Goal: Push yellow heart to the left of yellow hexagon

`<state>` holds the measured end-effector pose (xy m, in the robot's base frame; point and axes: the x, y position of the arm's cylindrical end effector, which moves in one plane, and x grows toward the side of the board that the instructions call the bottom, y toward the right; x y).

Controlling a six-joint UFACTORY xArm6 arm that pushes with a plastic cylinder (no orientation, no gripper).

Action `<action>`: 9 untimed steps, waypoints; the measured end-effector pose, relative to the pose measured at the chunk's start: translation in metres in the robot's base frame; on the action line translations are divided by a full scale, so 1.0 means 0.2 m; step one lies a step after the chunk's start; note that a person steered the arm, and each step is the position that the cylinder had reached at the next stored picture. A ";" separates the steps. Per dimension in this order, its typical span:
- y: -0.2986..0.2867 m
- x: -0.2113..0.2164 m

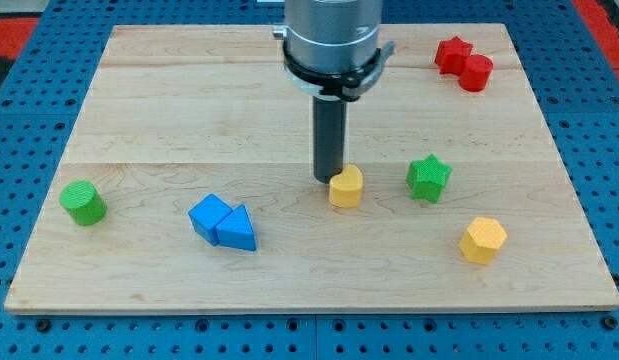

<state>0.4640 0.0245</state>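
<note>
The yellow heart (pixel 346 187) lies near the board's middle, a little right of centre. My tip (pixel 325 179) touches its upper left side. The yellow hexagon (pixel 483 240) sits toward the lower right, well right of and below the heart. The green star (pixel 428 177) stands between them, just right of the heart.
A blue cube (pixel 208 216) and blue triangle (pixel 236 229) touch each other at the lower left. A green cylinder (pixel 83 202) sits near the left edge. Two red blocks (pixel 464 62) sit at the top right. The wooden board (pixel 189 100) ends close below the hexagon.
</note>
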 end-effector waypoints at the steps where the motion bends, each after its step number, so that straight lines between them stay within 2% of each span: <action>1: 0.08 0.06; 6: 0.41 0.40; 7: 0.34 0.40; 9: 0.22 0.63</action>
